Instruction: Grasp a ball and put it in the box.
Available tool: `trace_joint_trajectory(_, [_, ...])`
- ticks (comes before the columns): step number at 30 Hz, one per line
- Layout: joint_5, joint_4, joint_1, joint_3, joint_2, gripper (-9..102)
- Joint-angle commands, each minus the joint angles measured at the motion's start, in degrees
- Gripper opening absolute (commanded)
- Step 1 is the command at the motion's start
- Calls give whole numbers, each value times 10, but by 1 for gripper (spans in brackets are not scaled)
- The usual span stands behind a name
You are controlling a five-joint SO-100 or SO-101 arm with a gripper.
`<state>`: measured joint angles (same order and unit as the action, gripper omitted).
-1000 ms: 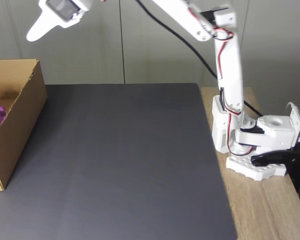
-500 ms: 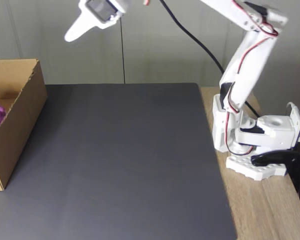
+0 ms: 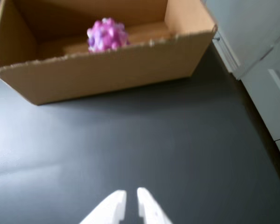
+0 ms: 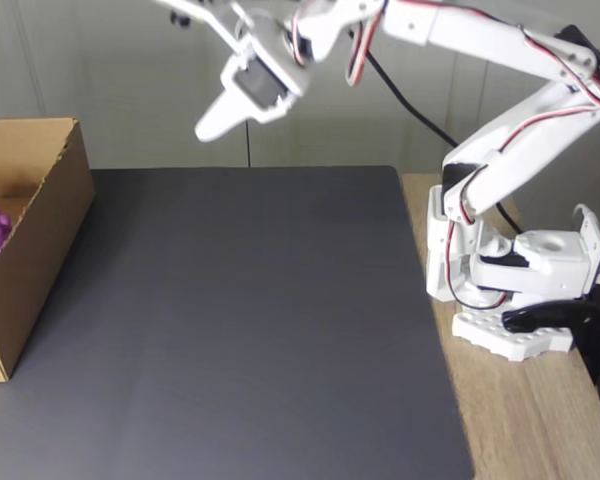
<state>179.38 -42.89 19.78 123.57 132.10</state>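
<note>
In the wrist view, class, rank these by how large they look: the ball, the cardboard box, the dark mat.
1. The dark mat takes up the most of the picture.
2. The cardboard box is next.
3. The ball is smallest, sitting inside the box.
The mat lies nearer the camera, which enlarges it.

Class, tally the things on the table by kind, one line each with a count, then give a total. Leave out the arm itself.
Ball: 1, lying in the box
Box: 1
Dark mat: 1
Total: 3
</note>
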Motion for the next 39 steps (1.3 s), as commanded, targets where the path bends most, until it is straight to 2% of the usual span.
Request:
trace_joint_trajectory(1, [-9, 52, -2, 61, 40, 3])
trace_joint_trajectory(9, [-30, 167, -10, 258, 126, 3])
trace_joint_trajectory(14, [-35, 193, -12, 347, 172, 4])
trace_joint_trajectory(21, [-42, 190, -20, 444, 252, 3])
trace_joint_trajectory(33, [-56, 175, -20, 521, 339, 3])
trace_joint_trajectory(39, [-62, 105, -19, 566, 449, 3])
